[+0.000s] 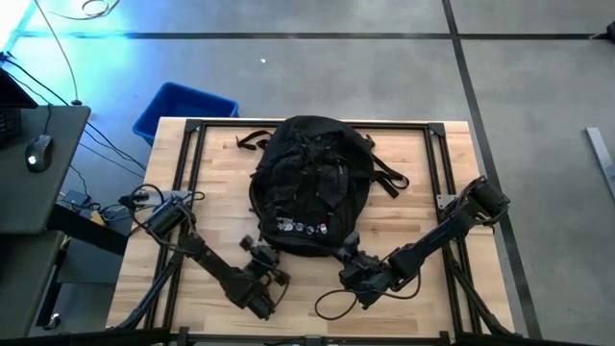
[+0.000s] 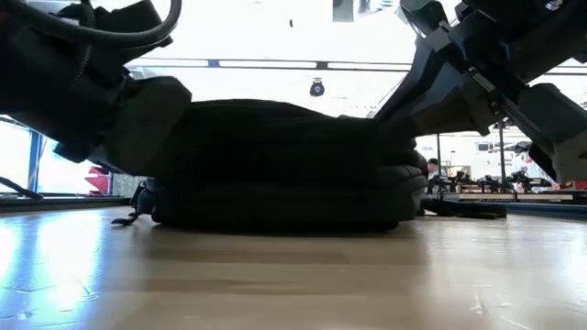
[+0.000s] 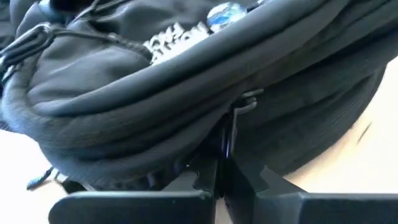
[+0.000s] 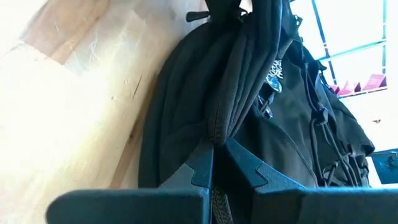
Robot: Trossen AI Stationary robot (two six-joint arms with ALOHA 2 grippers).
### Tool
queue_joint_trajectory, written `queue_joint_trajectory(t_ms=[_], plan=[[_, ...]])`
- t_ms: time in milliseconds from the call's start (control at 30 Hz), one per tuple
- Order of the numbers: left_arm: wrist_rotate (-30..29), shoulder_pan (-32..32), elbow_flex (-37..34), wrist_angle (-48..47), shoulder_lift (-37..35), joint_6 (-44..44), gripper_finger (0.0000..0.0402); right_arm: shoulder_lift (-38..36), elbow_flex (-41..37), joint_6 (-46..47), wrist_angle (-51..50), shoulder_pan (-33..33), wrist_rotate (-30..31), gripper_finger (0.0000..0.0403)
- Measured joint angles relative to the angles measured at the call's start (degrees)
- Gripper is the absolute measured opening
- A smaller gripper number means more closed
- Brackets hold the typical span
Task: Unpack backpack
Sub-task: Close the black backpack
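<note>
Both pincers, left (image 3: pixel 221 177) on the zipper pull (image 3: pixel 231 127), right (image 4: pixel 219 168) pinching fabric, grip my backpack's (image 1: pixel 312 183) near edge; unzipping comes next.

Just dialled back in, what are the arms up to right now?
Both arms are working on the large black fabric backpack, which lies flat on the wooden table, its main zip not visibly opened. The left gripper has its jaws shut on a zipper pull at the bag's near edge. The right gripper is shut on a fold of the backpack's edge.
</note>
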Motion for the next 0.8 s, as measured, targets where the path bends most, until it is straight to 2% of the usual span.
queue_joint_trajectory(t_ms=[133,233,333,400,500,600,667,800], plan=[[5.6,-0.1,0.1,-3.5,-0.3,0.7,0.0000,0.0,0.0,-0.3,-0.2,0.0,-1.7,0.0003],[6.3,-0.4,0.0,-4.2,-0.3,2.8,0.0000,0.0,0.0,0.4,-1.7,0.0,-4.6,0.0003],[5.4,-1.1,1.1,1.1,-0.3,13.1,0.0000,-0.2,0.1,3.7,-6.5,-0.1,-9.3,0.0003],[6.5,-1.4,2.4,6.4,-0.2,22.7,0.0000,-0.2,0.1,7.3,-11.7,0.3,-10.0,0.0003],[9.0,-2.0,3.4,17.4,-0.2,38.8,0.0000,-0.3,-0.1,15.9,-16.5,0.5,-8.5,0.0004],[11.1,-2.1,3.5,28.3,-0.1,52.9,0.0000,-0.2,-0.1,18.6,-15.3,0.9,-6.5,0.0019],[11.3,-2.1,3.5,32.0,-0.1,57.1,0.0000,-0.1,0.4,19.1,-16.7,1.3,-5.4,0.0041],[10.8,-2.1,3.6,34.5,-0.1,59.5,0.0000,-0.3,6.1,18.6,-27.9,3.2,-3.7,0.0105]])
